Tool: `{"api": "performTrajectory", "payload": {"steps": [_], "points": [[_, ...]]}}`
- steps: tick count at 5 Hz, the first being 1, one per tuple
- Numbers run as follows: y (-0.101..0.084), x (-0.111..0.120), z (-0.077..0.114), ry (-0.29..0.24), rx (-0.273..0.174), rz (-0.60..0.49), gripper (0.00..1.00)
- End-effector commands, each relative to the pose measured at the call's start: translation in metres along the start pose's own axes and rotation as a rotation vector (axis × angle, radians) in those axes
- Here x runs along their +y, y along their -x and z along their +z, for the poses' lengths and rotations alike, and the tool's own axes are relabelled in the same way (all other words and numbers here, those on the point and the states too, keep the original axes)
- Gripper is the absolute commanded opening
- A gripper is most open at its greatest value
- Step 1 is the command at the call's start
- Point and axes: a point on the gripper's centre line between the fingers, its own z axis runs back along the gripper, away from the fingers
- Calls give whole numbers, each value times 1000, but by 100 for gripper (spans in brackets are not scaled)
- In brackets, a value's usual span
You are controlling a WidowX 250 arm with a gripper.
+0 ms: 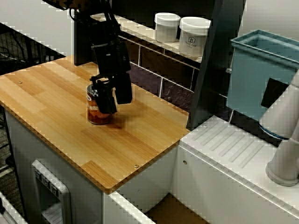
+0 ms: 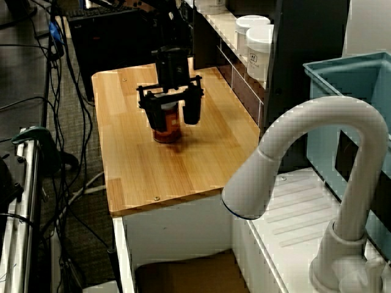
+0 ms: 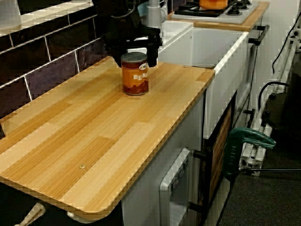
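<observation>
Start at the left of the view over the tap. Bare planks of the pale wooden desk run out to the left of the jaws. Next comes your black gripper, pointing down at a slant with its jaws set wide. Just beyond them stands the round metal tin with the orange-brown label, upright on the desk. The left finger overlaps it in this view, with no gap showing there. The low view along the desk shows the tin's top uncovered, and the fingers reach down only behind its upper half, not to its foot.

To the right of the jaws and behind them, two white lidded jars sit on a shelf above dark tiles, well apart from the tin. Farther right is the blue plastic tub, and the white curved tap is nearest the camera.

You appear to be at the approach before a grip: the jaws are open by the tin but not yet around it. Closing calls for an even squeeze, with both fingers meeting the round wall together, or the tin may skid or tip. Sinking a little lower first would probably give a surer hold on the body.
</observation>
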Motion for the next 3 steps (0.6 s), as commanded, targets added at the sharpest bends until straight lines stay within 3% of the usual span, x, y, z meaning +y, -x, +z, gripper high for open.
{"api": "performTrajectory", "payload": {"steps": [1, 3], "points": [[29, -4, 51, -16, -12, -53, 100], [58, -3, 61, -59, -18, -21, 100]]}}
